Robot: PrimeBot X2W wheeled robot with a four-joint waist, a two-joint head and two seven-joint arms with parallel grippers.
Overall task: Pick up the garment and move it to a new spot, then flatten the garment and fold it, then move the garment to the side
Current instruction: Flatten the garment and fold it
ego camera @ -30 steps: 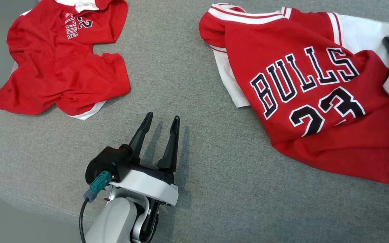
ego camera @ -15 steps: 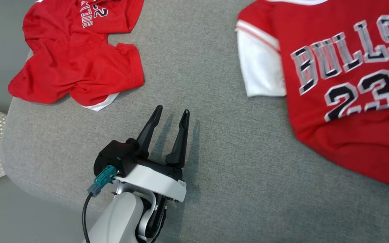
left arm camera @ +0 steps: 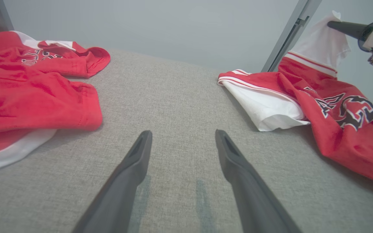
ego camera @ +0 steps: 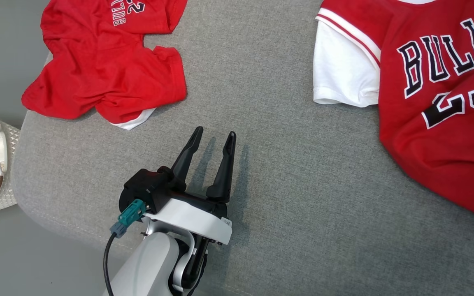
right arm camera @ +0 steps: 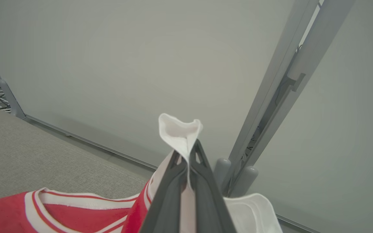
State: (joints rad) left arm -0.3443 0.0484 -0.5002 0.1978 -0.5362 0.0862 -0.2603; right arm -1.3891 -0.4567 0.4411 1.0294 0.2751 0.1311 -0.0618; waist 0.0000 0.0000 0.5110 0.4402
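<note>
My right fingers (right arm camera: 168, 197) are clenching the white sleeve (right arm camera: 180, 131) of the red jersey (ego camera: 434, 135), holding that corner up while the rest is lying on the grey surface (ego camera: 286, 197) to my right. Its chest is reading "BULLS" above a partly hidden number. My left fingers (ego camera: 221, 172) are hovering released over bare fabric, near a second red garment (ego camera: 105, 74) with small sideways lettering.

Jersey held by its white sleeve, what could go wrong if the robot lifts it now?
The right gripper pinches only a thin fold of the sleeve, so it may slip free under the weight of the jersey. With the left gripper open and apart from it, a one-point lift may leave it twisted and bunched.
</note>
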